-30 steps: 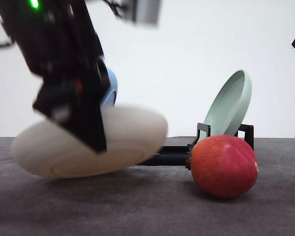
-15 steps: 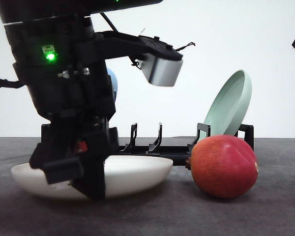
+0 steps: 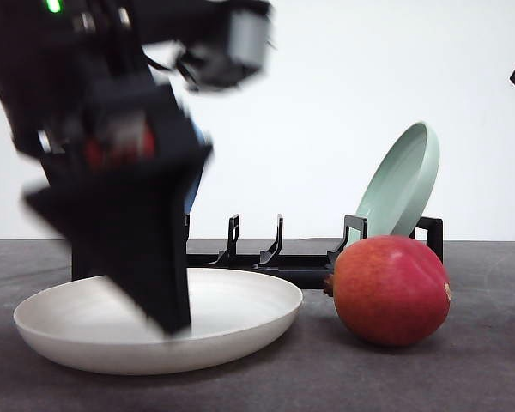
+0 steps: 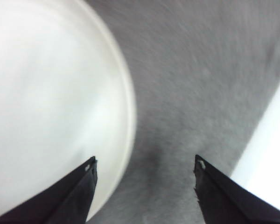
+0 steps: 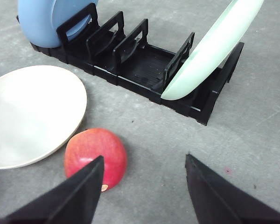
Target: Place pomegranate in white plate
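A dark grey table (image 3: 412, 378) is carrying a white plate (image 3: 232, 318), a pomegranate (image 3: 390, 290) and a black dish rack (image 5: 144, 70). In the front view, the white plate is lying flat toward the table's left side, near the front edge, with its bowl facing up. The pomegranate is sitting on the table just beside the plate's right rim, outside the plate, round and red with an orange-yellow blush; whether it is touching the rim cannot be told. The black dish rack is standing behind both of them, farther from the front edge. A pale green plate (image 3: 403, 184) is leaning tilted in the rack's right end, rising behind the pomegranate, and a blue plate (image 5: 51, 21) is standing in the rack's left end. The left gripper (image 4: 144, 168) is hanging blurred over the left part of the white plate, and its arm is hiding much of the blue plate in the front view. In the left wrist view its two dark fingers (image 4: 74, 196) are standing wide apart with nothing between them, one over the plate's rim and the other over bare table. In the right wrist view, the right gripper (image 5: 144, 163) is hovering above the table with its fingers (image 5: 84, 186) also spread wide and holding nothing, one fingertip overlapping the near side of the pomegranate.
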